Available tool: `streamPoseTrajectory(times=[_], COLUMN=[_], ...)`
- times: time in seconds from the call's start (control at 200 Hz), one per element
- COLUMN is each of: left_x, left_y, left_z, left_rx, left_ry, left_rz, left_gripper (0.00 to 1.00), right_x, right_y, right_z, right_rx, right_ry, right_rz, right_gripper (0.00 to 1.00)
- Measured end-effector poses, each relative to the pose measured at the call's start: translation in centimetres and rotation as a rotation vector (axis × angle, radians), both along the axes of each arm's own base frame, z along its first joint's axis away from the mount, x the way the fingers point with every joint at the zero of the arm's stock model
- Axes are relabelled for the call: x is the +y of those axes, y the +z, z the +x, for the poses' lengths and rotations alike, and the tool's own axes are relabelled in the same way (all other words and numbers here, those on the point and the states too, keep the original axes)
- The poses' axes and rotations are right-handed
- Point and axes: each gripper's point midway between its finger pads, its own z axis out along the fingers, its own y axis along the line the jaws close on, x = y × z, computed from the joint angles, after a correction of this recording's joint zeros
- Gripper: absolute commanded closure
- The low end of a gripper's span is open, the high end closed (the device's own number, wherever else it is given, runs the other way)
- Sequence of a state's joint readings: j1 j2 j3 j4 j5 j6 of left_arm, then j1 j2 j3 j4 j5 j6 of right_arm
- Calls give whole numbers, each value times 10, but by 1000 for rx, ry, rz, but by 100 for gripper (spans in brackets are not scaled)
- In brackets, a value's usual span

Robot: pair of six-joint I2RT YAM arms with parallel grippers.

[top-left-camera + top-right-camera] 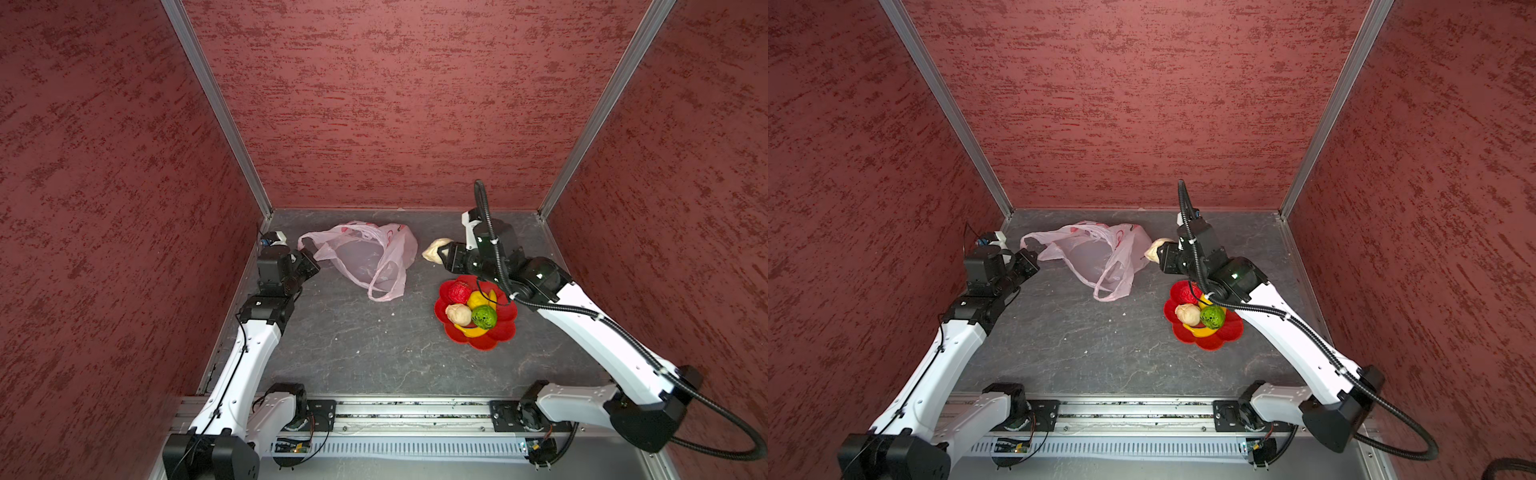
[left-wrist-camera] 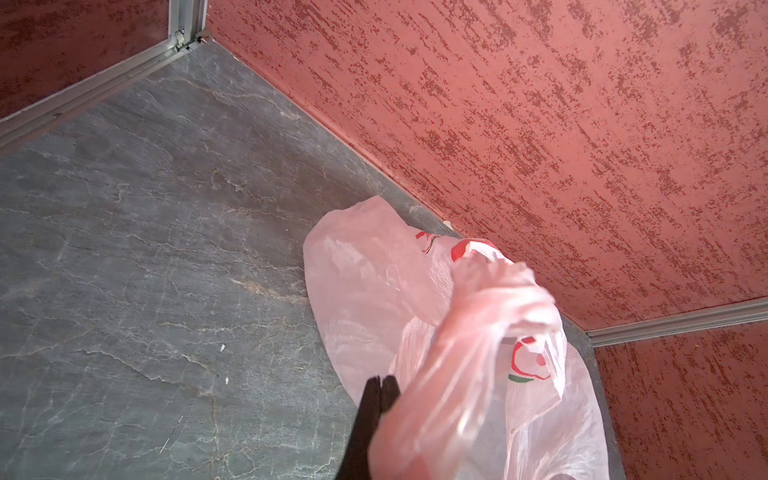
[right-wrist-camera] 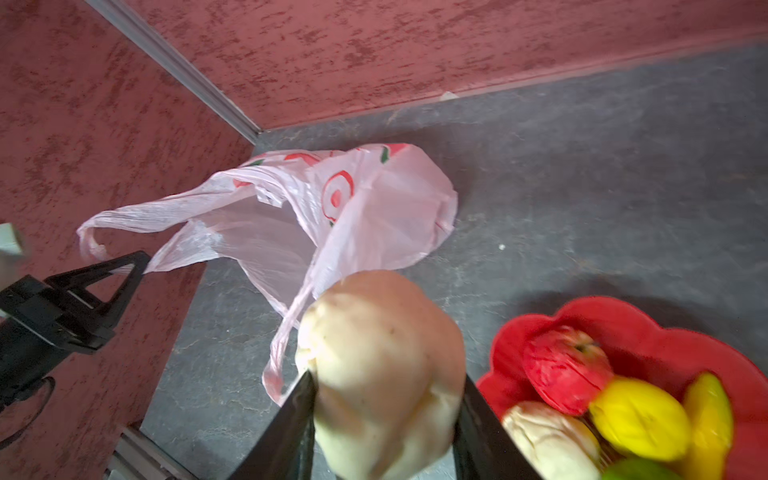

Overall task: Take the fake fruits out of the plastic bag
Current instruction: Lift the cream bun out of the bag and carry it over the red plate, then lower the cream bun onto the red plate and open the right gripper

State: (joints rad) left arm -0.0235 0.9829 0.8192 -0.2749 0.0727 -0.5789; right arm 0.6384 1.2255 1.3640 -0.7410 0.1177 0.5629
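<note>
beige ball (image 3: 380,357) in right claw (image 3: 386,376), wrist-view closeup

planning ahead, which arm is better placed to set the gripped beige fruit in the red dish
Right. The right gripper holds the beige fruit beside the red dish; the left gripper is shut on a handle of the plastic bag.

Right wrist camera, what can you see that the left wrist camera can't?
Only the right wrist view shows the beige lumpy fruit clamped in the right pincer, and the red dish holding other fruits. Only the left wrist view shows, close up, the fingers of the left pincer pressed together. Both show the pink plastic bag, the left pincer at its handle, the grey table and the red walls.
</note>
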Motion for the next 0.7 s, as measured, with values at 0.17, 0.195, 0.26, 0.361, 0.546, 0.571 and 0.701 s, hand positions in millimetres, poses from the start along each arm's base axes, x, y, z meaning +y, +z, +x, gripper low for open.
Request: streamPoseTrajectory(times=[0.17,0.195,0.26,0.361,0.546,0.571,0.701], left_x=[-6,-6,-8,-10,-14,-14,-16], left_y=[-2,-2,-1,0,-5,-7,-10], left_z=[2,2,2,2,3,4,5], left_rx=[4,4,1,0,16,20,31], left_ry=[-29,-31,-37,-49,-69,-70,-75], left_rz=[-19,-23,-28,-38,-50,-51,-55], left_gripper=[100,100,100,100,100,100,100], right_x=[-48,-54,-65,-76,-74,-74,-72], right_y=[-24,-30,-46,-69,-112,-119,-146], right_z=[-6,-6,-7,-6,-4,-4,-10], right_rx=[50,63,99,156,271,288,360], right_ry=[-127,-141,-167,-189,-166,-161,-139], right_rz=[-54,-64,-88,-125,-181,-189,-210], right_gripper=[83,83,83,83,83,83,82])
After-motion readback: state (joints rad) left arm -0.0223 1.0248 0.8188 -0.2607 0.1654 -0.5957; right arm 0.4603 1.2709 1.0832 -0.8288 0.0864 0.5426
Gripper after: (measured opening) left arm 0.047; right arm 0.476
